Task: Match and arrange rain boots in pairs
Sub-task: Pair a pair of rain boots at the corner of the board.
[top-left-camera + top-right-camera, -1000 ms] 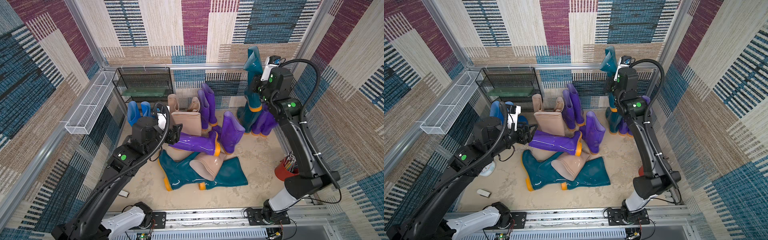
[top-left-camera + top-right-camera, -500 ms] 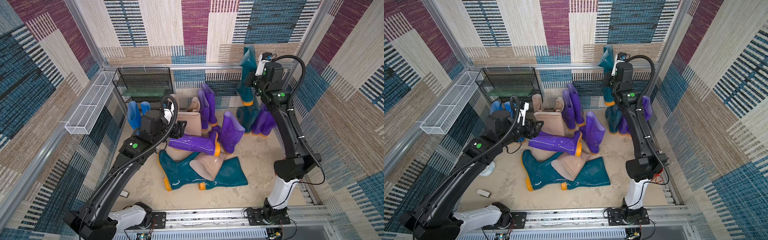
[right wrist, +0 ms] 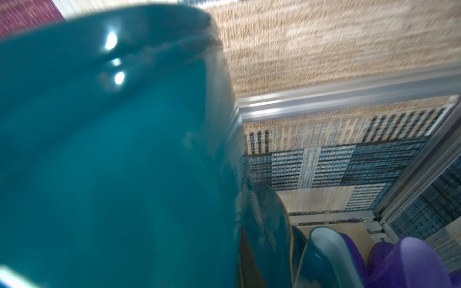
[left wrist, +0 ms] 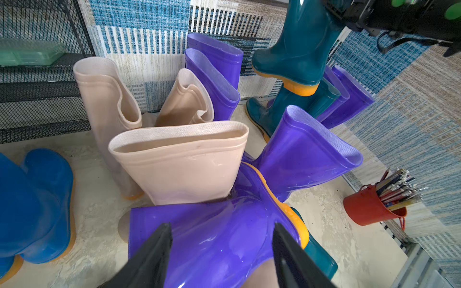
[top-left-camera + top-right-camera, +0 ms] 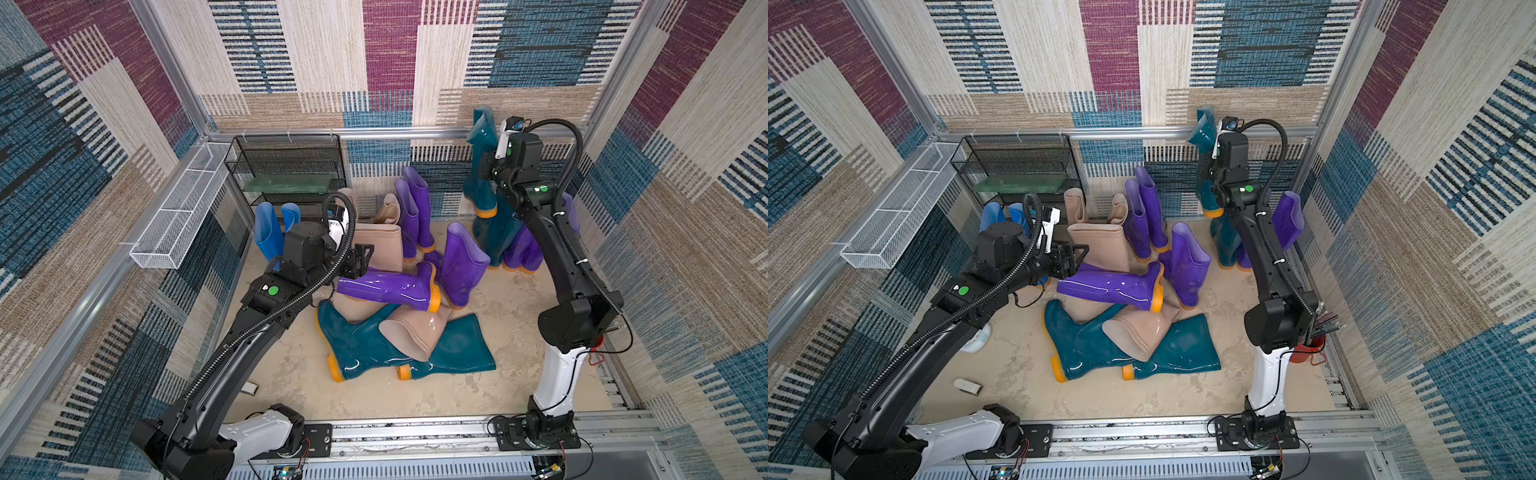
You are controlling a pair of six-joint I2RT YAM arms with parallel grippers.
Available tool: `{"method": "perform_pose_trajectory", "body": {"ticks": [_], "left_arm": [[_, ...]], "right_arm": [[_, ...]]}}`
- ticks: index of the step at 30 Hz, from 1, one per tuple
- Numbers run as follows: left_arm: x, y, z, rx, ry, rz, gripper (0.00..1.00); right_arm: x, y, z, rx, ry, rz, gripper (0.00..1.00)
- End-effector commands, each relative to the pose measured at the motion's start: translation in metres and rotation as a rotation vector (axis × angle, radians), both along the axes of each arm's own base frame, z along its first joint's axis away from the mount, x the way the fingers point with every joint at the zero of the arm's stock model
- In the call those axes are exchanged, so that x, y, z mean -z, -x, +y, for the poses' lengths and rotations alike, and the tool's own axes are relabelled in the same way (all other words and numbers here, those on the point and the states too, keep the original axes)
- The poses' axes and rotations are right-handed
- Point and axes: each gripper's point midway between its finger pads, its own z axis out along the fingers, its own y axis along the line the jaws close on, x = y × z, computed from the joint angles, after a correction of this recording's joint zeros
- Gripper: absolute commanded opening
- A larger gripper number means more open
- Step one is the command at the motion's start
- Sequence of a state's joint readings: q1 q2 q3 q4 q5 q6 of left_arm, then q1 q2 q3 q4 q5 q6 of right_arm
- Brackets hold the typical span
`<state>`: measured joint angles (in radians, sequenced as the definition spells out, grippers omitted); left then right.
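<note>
A purple rain boot [image 5: 386, 289] [image 5: 1108, 289] [image 4: 214, 239] lies on its side on top of the middle heap. My left gripper [image 5: 361, 259] [image 5: 1077, 259] [image 4: 220, 249] hangs open just over its shaft, one finger [image 4: 154, 254] toward each side. My right gripper [image 5: 492, 162] [image 5: 1210, 166] is shut on a dark teal rain boot [image 5: 480, 174] [image 5: 1204, 133] [image 3: 112, 149], held upright in the air by the back wall. That boot fills the left half of the right wrist view and hides the fingers.
Two teal boots [image 5: 357, 349] and a beige one [image 5: 415, 332] lie under the purple boot. Beige [image 4: 179, 162], purple [image 5: 415, 208] and blue [image 5: 270, 232] boots stand behind. A black wire rack [image 5: 286, 166], a white mesh basket [image 5: 174, 220] and a red pencil cup [image 4: 371, 209] stand nearby.
My left gripper has advanced a little over the lying purple boot. My right arm has straightened and carried the held teal boot slightly left along the back wall.
</note>
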<state>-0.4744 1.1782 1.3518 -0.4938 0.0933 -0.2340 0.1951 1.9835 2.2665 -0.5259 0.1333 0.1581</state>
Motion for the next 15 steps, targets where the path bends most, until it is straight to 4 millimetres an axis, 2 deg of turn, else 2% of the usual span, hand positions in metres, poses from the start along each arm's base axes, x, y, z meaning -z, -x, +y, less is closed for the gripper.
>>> {"method": "perform_pose_trajectory", "body": {"ticks": [1,15], "left_arm": [[-0.012,0.001,-0.002,0.017,0.031,-0.04,0.66],[-0.003,0.0,-0.003,0.028,0.032,-0.02,0.66]], "right_arm": [[-0.009,-0.013,-0.001,0.023,-0.064,-0.071,0.0],[0.102,-0.052,-0.002,0.048,-0.076,0.155,0.0]]}}
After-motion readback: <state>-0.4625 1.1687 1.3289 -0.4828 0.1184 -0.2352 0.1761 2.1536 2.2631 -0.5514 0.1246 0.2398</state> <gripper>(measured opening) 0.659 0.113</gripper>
